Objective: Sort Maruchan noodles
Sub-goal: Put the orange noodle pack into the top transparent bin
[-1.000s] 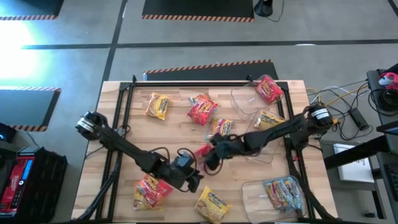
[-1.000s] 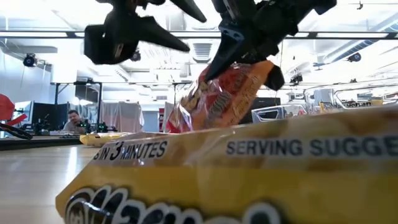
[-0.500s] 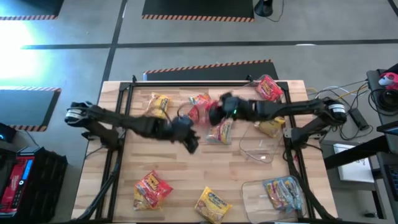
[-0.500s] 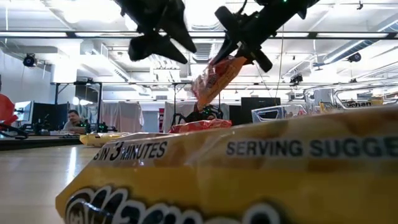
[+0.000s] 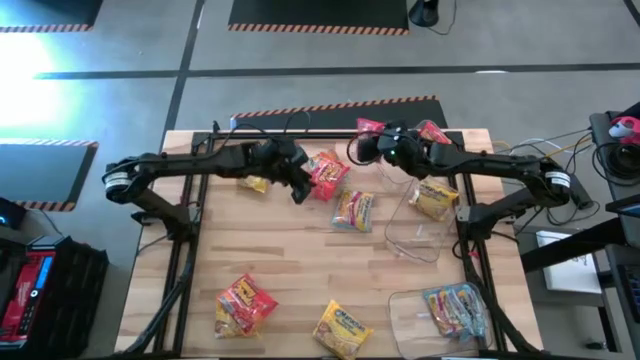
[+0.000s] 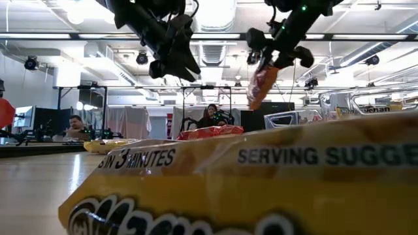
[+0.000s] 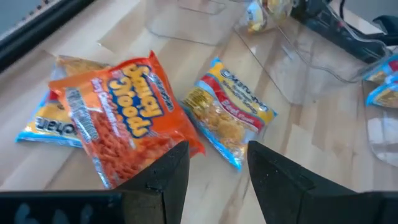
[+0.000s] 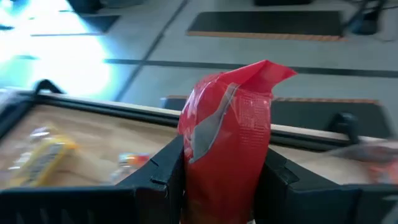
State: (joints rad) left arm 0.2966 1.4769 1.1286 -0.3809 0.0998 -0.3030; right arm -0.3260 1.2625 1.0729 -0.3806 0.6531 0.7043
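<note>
My right gripper (image 5: 378, 146) is shut on a red noodle packet (image 8: 230, 118), raised above the table's far middle; in the low view the packet (image 6: 262, 83) hangs below it. My left gripper (image 7: 214, 168) is open and empty. It hovers over a red-orange packet (image 7: 121, 118) that lies flat on the table (image 5: 325, 175). A blue-and-yellow packet (image 7: 233, 118) lies just right of it. A yellow packet (image 5: 257, 182) lies partly under my left arm. My right gripper pinches one end of the red packet (image 8: 217, 168) between its two fingers, one on each flat face. The rest of the packet sticks out past the fingertips. In the low view it hangs tilted below the fingers, clear of the table.
Clear tubs stand on the right: one holds a yellow packet (image 5: 432, 195), one stands beside it (image 5: 415, 238), one at the near right holds blue packets (image 5: 455, 305). A red packet (image 5: 433, 137) lies at the far right. Three packets (image 5: 243, 303) (image 5: 342, 328) lie near the front edge.
My right gripper has carried the red packet from the table's middle up and toward the far edge, the packet hanging clear. My left gripper has gone from the near middle toward the far edge and now hovers over the red-orange packet.
</note>
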